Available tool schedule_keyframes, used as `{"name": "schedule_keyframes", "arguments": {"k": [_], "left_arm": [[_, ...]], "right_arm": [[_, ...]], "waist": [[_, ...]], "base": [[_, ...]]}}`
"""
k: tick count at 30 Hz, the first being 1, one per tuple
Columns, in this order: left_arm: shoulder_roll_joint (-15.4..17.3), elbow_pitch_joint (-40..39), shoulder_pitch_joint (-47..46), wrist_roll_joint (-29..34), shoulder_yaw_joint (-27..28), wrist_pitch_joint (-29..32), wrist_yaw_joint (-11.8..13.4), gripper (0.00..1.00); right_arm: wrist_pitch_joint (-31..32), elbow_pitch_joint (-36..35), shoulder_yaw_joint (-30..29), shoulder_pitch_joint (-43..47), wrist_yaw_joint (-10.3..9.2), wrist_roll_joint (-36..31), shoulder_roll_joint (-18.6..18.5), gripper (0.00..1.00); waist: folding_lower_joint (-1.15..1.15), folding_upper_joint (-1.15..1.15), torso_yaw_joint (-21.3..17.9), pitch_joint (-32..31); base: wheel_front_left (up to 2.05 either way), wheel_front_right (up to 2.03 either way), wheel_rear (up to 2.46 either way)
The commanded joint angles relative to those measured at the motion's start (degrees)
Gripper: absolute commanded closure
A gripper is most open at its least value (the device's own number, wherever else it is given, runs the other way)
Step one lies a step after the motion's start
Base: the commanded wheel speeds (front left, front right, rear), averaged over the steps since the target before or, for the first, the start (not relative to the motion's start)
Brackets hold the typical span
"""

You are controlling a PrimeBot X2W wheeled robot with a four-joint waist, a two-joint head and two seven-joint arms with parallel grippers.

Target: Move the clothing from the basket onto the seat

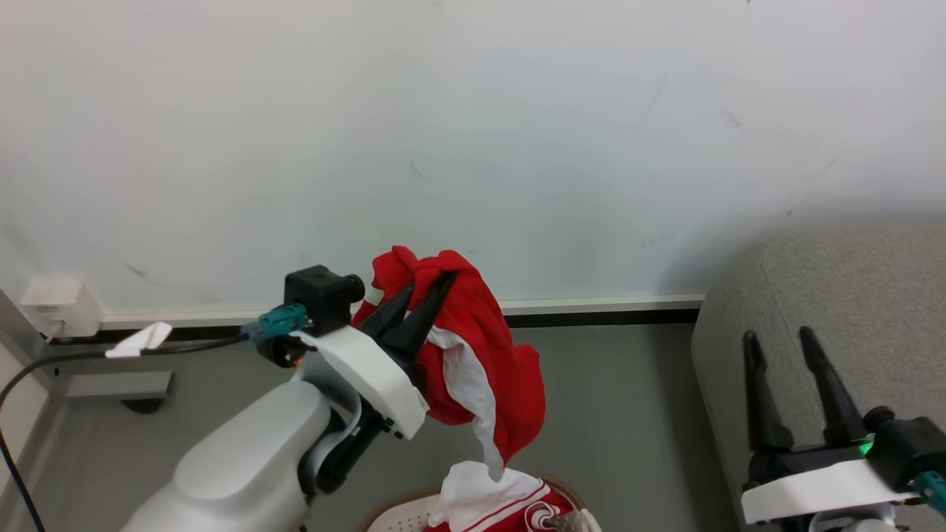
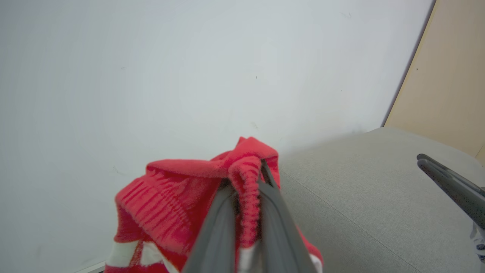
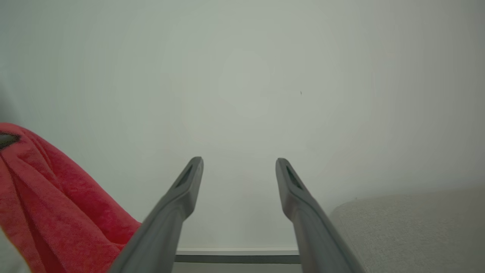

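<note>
Red clothing (image 1: 491, 332) pinched in left pincer (image 1: 430, 285), above basket (image 1: 399, 517)

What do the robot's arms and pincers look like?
The left gripper and right gripper each have two long, tapering dark fingers on a white plate. The left forearm is pale grey, with a teal plug and black cable. The right shows a green light.
</note>
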Motion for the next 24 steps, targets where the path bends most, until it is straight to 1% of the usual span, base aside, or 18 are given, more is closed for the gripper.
{"name": "schedule_keyframes", "arguments": {"k": [1, 6, 9, 12, 16, 20, 23, 24], "left_arm": [[0.6, -0.6, -0.4, 0.7, 0.3, -0.1, 0.4, 1.0], [1.5, -2.5, -0.2, 0.3, 1.0, 0.2, 1.4, 1.0], [1.8, -3.2, 0.1, 0.2, 1.1, 0.2, 1.8, 1.0], [1.7, -3.7, 0.3, 0.2, 1.2, 0.1, 2.0, 1.0], [0.9, -3.9, -0.3, 0.3, 1.0, 0.1, 2.2, 1.0], [-0.3, -3.6, -1.0, 0.6, 0.4, 0.3, 1.8, 1.0], [-1.5, -3.3, -1.3, 0.8, -0.4, 0.3, 1.4, 1.0], [-2.1, -3.2, -1.4, 0.8, -0.6, 0.2, 1.3, 1.0]], "right_arm": [[-0.1, 0.0, 0.8, 1.0, -0.12, 0.4, -0.1, 0.0], [-0.1, -0.4, 3.3, 1.7, -0.12, 1.1, 0.1, 0.0], [-0.1, -1.2, 6.1, 1.7, -0.12, 1.5, 0.0, 0.0], [-0.1, -1.3, 12.9, 1.0, -0.12, 3.2, -0.8, 0.0], [-0.1, 0.8, 21.5, -1.2, -0.12, 4.9, -1.5, 0.0], [-0.1, 4.1, 30.0, -3.9, -0.12, 5.5, -1.6, 0.0], [-0.1, 7.3, 35.1, -6.4, -0.12, 6.4, -1.6, 0.0], [-0.1, 8.6, 35.7, -7.2, -0.12, 6.5, -1.5, 0.0]], "waist": [[0.01, 0.0, 0.1, -0.2], [0.01, 0.0, 0.0, -0.5], [0.01, 0.0, -0.1, -0.6], [0.01, 0.0, -0.2, -0.6], [0.01, 0.0, 0.5, -0.5], [0.01, 0.0, 1.5, -0.7], [0.01, 0.0, 2.8, -1.0], [0.01, 0.0, 3.4, -1.2]], "base": [[0.0, 0.0, 0.0], [0.0, 0.0, 0.0], [0.0, 0.0, 0.0], [0.0, 0.0, 0.0], [0.0, 0.0, 0.0], [0.0, 0.0, 0.0], [0.0, 0.0, 0.0], [0.0, 0.0, 0.0]]}}
